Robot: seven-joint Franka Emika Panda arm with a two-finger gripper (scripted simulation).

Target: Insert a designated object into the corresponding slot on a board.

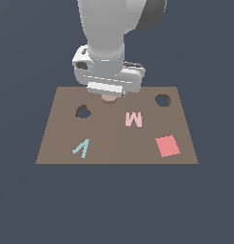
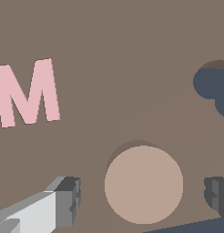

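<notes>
The tan-peach disc (image 1: 108, 98) lies on the brown board (image 1: 57, 143) near its far edge, mostly hidden under the hand in the exterior view. In the wrist view the disc (image 2: 144, 184) sits between my two fingers (image 2: 68, 200), with a gap on each side. My gripper (image 2: 143, 198) is open and straddles the disc without touching it. The smooth circular hole (image 1: 162, 100) is at the board's far corner on the exterior view's right, apart from the disc. It is out of the wrist view.
A lobed dark hole (image 1: 82, 112) (image 2: 216, 86) lies on the exterior view's left of the disc. A pink letter M (image 1: 133, 119) (image 2: 27, 93) is near the board's middle. A red square (image 1: 167, 146) and a teal V-shaped piece (image 1: 82, 148) lie toward the near edge.
</notes>
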